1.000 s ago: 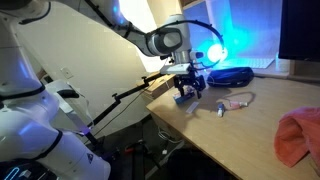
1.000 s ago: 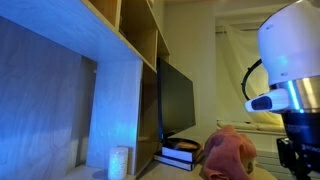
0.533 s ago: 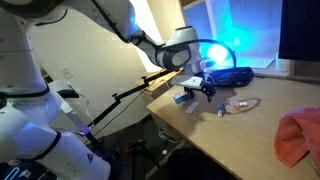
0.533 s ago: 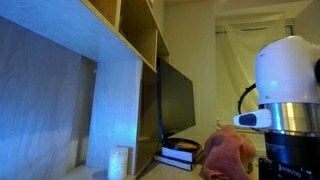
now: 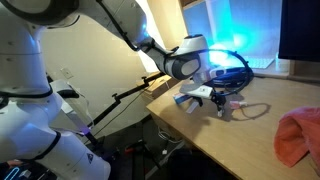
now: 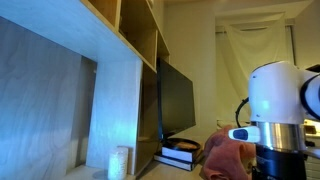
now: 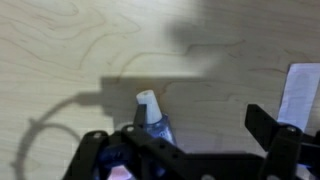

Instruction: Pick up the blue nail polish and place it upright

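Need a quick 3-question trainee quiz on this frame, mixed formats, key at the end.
1. True or false: in the wrist view, the gripper is shut on the small bottle.
2. Multiple choice: the crumpled cloth lying on the table in an exterior view is A) pink, B) green, C) black.
3. Fill in: in the wrist view, the bottle's cap is ____ in colour.

Key: 1 false, the jaws stand wide apart with the bottle below the left one; 2 A; 3 white.
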### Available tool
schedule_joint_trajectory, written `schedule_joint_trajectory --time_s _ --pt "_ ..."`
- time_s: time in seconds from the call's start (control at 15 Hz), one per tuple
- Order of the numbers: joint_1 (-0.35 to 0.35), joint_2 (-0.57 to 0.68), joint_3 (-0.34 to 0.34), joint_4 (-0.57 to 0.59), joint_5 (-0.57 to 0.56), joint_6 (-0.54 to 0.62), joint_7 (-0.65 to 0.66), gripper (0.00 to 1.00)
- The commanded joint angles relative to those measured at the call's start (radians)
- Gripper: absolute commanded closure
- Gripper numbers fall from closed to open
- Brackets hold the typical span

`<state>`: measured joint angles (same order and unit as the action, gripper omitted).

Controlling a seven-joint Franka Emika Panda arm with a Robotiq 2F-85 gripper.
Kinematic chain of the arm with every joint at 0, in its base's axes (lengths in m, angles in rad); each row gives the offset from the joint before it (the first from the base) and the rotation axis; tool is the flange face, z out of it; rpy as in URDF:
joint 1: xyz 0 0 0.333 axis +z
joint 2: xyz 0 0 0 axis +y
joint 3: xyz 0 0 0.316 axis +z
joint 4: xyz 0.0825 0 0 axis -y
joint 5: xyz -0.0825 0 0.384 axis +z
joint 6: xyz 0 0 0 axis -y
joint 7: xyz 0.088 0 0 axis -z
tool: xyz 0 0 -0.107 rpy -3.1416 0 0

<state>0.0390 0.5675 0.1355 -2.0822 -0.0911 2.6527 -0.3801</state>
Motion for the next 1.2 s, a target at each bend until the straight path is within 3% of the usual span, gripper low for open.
schedule_joint_trajectory --time_s 0.0,0.53,1.13 --pt "0.045 0.025 -0.046 0.037 -0.077 0.030 0.073 0.00" --pt "0.095 0.077 -0.096 0.093 -0.156 0.012 0.152 0.00" --pt "0.085 0.118 -0.121 0.121 -0.155 -0.002 0.169 0.02"
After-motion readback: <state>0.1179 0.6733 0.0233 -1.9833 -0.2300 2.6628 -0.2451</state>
